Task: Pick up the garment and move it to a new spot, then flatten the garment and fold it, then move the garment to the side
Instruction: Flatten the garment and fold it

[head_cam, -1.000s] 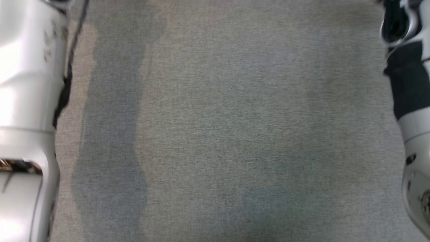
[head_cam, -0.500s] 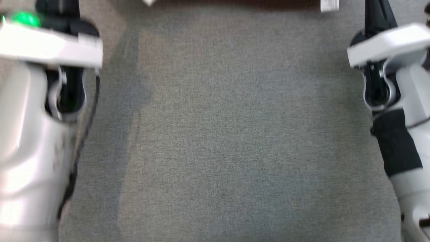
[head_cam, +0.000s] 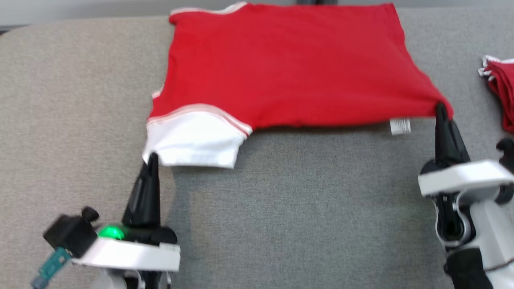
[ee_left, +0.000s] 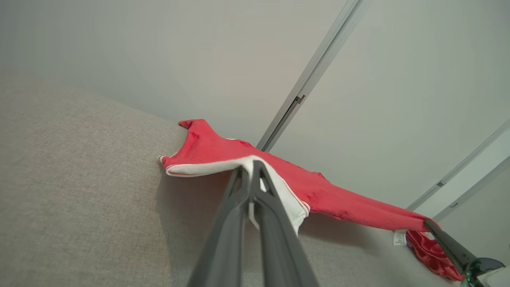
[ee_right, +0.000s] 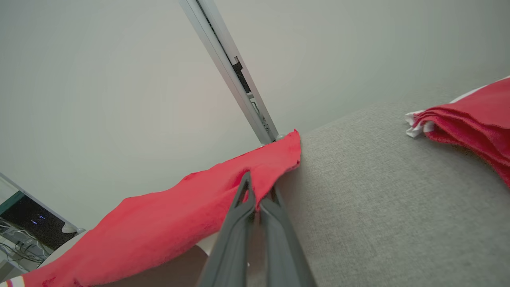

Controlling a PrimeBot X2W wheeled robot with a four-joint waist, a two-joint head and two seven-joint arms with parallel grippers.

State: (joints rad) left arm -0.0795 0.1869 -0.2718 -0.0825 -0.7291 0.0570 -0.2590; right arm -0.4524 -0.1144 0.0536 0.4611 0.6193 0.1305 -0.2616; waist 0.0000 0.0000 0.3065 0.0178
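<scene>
Head view, nearest first: the left gripper point(head_cam: 152, 158) has its fingers closed on the corner of the white sleeve point(head_cam: 192, 136). The right gripper point(head_cam: 441, 107) is pinched shut on the red hem corner beside the care tag point(head_cam: 400, 126). Between them the garment point(head_cam: 281, 64) is stretched wide, its near edge lifted off the grey cushion point(head_cam: 301, 208) and its far edge reaching the cushion's back by the wall.

Both holds sit at the very corners (thin bites, judging from the wrist views). A hard outward pull could slip one free and dump that side in a heap. Uneven lowering would likely tuck the sleeve under. A wide swing of the right arm might brush the folded red pile point(head_cam: 502, 88).

Count: two grippers, one spread garment, one tag, one folded pile.
</scene>
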